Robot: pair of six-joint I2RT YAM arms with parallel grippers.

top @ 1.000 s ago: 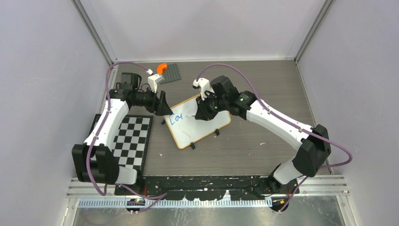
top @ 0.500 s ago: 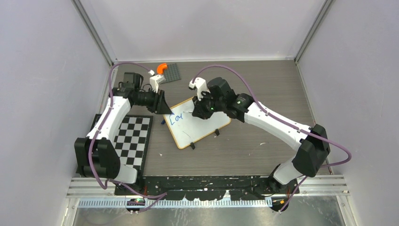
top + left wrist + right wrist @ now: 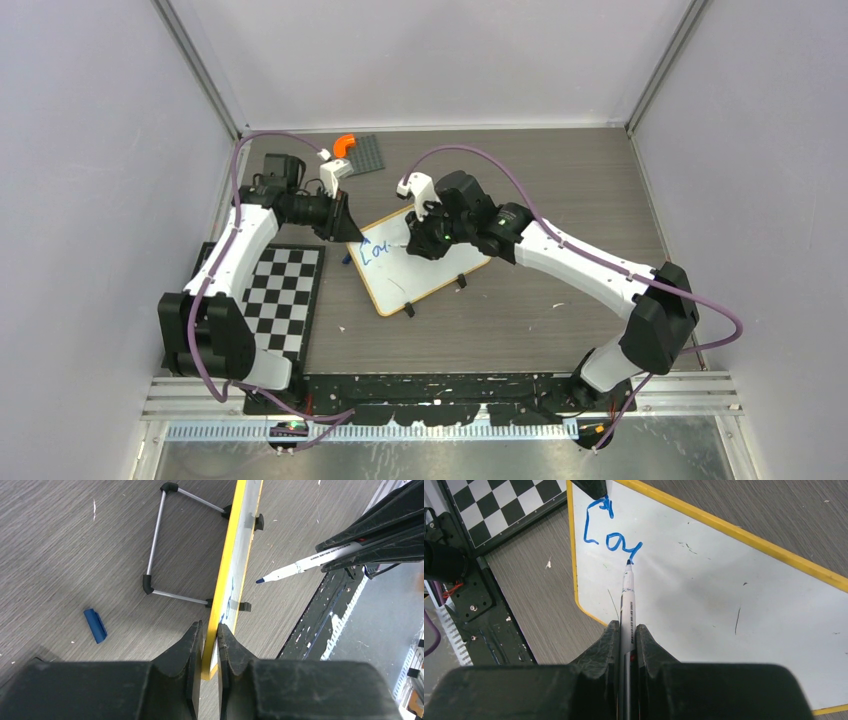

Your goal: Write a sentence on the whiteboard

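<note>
The whiteboard [image 3: 432,268] stands tilted on the table; in the left wrist view it is a thin yellow strip [image 3: 234,555] seen edge-on. My left gripper [image 3: 352,232] [image 3: 210,630] is shut on its far left corner, one finger on each face. The sentence [image 3: 605,530] is a few blue letters, about "Cou", at the board's [image 3: 714,595] upper left corner. My right gripper [image 3: 418,243] [image 3: 627,627] is shut on a white marker [image 3: 628,600]. Its blue tip sits at the end of the last letter. The marker [image 3: 305,566] also shows beside the board.
A checkerboard mat [image 3: 282,290] [image 3: 499,505] lies left of the board. A dark grey studded plate [image 3: 367,155] with an orange piece [image 3: 344,143] lies behind. A blue cap [image 3: 95,625] rests on the table behind the board, near its wire stand [image 3: 160,545].
My left gripper's jaws have closed onto the board's corner. The right arm has shifted a little to the left with the marker.
</note>
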